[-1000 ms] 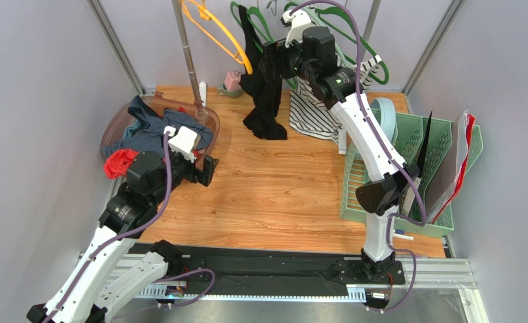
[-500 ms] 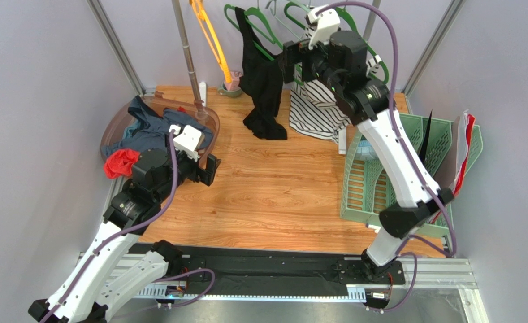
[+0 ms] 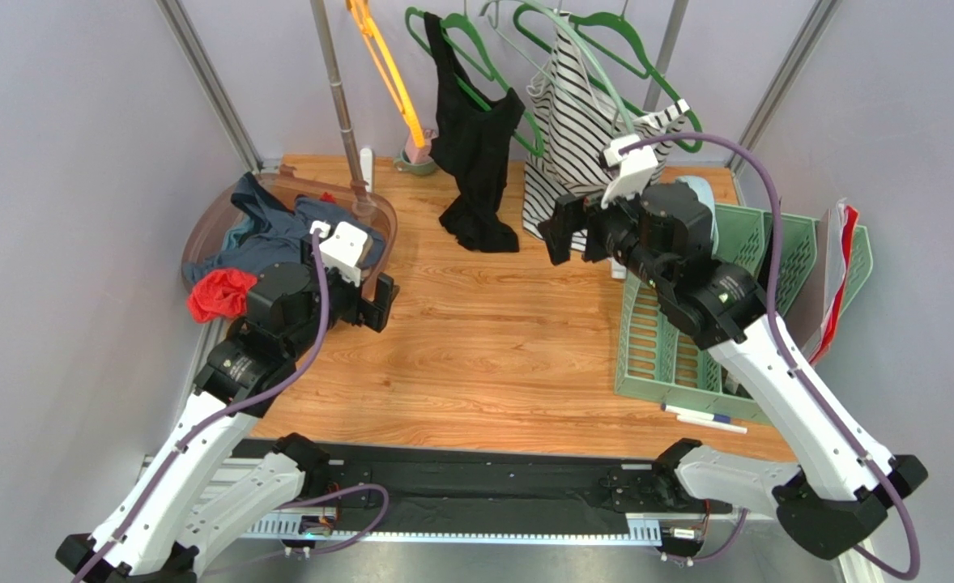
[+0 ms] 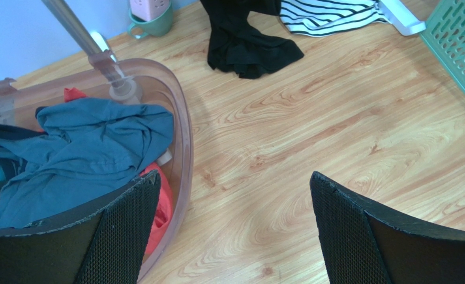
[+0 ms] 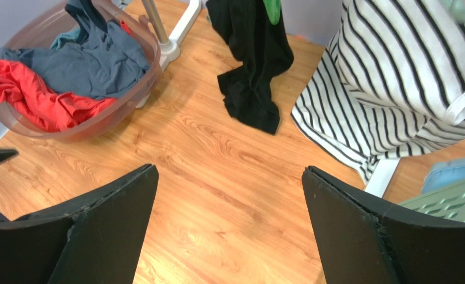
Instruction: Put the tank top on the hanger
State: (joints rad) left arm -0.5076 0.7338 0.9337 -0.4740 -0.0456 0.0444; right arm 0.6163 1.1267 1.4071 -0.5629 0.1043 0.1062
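Observation:
The black tank top [image 3: 476, 134] hangs by its straps from the dark green hanger [image 3: 508, 107] on the rail at the back. Its hem pools on the wooden table [image 3: 482, 352]. It also shows in the left wrist view [image 4: 249, 41] and the right wrist view [image 5: 252, 59], where a bit of the green hanger [image 5: 271, 9] peeks out. My right gripper [image 3: 563, 231] is open and empty, in front of and to the right of the top, apart from it [image 5: 229, 171]. My left gripper [image 3: 379, 304] is open and empty beside the basket [image 4: 235, 180].
A clear brown basket [image 3: 379, 225] at the left holds a blue-grey garment [image 3: 263, 237] and red cloth [image 3: 217, 294]. A striped top [image 3: 579, 146] hangs on a green hanger. A yellow-orange hanger [image 3: 385, 67], rack pole [image 3: 342, 103], mug [image 3: 419, 152] and green crate [image 3: 689, 352] stand around.
My right arm has pulled back from the hanging tank top, down and toward the near right, with its gripper empty. The top stays on the hanger. The left arm has barely moved.

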